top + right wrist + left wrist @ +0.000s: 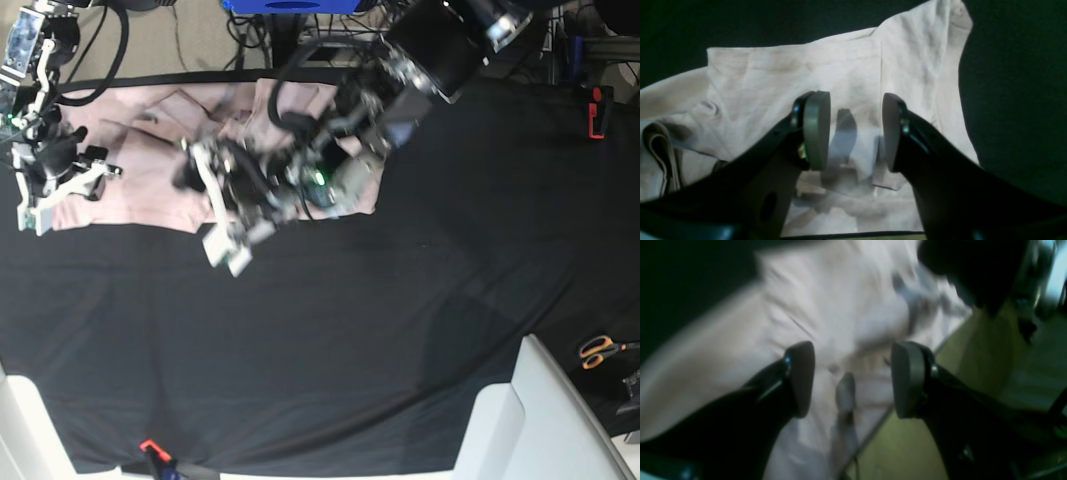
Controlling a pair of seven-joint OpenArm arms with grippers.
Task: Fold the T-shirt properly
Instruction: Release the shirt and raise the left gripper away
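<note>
Between the pads of our left end effector we see only pale cloth lying below — the jaws stand spread and pinch nothing. The T-shirt sits directly under this end effector, reaching away from it across the black cloth that covers the desk; in the blurred left wrist view the shirt's near border runs diagonally, with a greenish surface beyond it that we cannot identify.

Our right end effector is likewise spread and empty, poised just above the shirt near one short end, where a sleeve or flap is folded over.

In the base view the shirt's long axis runs side to side along the far edge of the desk. The left end effector hangs over the middle of it, the right over the end toward that view's left, so both are close — neither clearly nearer. We judge the next grasp should take an edge on each side.

Round about: orange-handled scissors lie well apart at the desk's right, a white panel stands at the near corner.
</note>
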